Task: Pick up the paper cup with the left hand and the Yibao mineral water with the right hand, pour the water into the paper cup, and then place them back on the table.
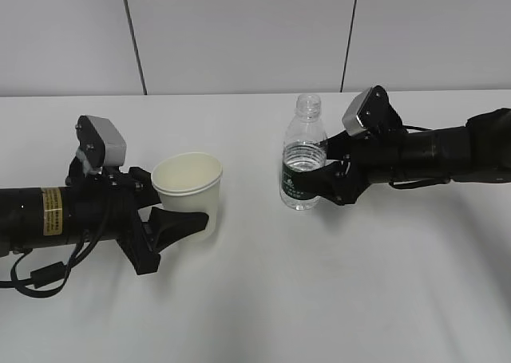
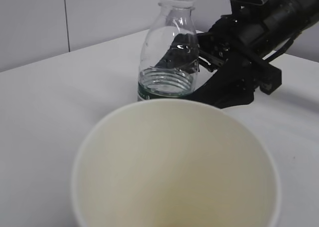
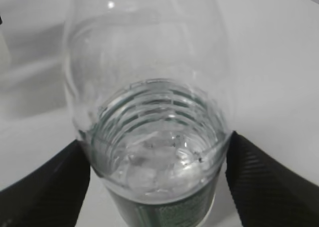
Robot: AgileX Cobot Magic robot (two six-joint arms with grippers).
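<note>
The cream-white paper cup [image 1: 188, 189] stands upright at the left, and its empty inside fills the left wrist view [image 2: 174, 172]. My left gripper [image 1: 180, 203] is shut on the paper cup, one finger on each side; the fingers are hidden in its wrist view. The Yibao mineral water [image 1: 303, 167], capless and about a third full, stands upright on the white table [image 1: 335, 299]. My right gripper [image 1: 310, 178] is open around it at the green label. In the right wrist view both black fingers [image 3: 271, 182] flank the bottle [image 3: 154, 142]. The bottle also shows in the left wrist view [image 2: 169, 62].
A grey panelled wall [image 1: 239, 36] runs along the table's far edge. The right arm [image 1: 431, 151] lies across the table from the right, the left arm [image 1: 56, 211] from the left. A gap of bare table separates cup and bottle.
</note>
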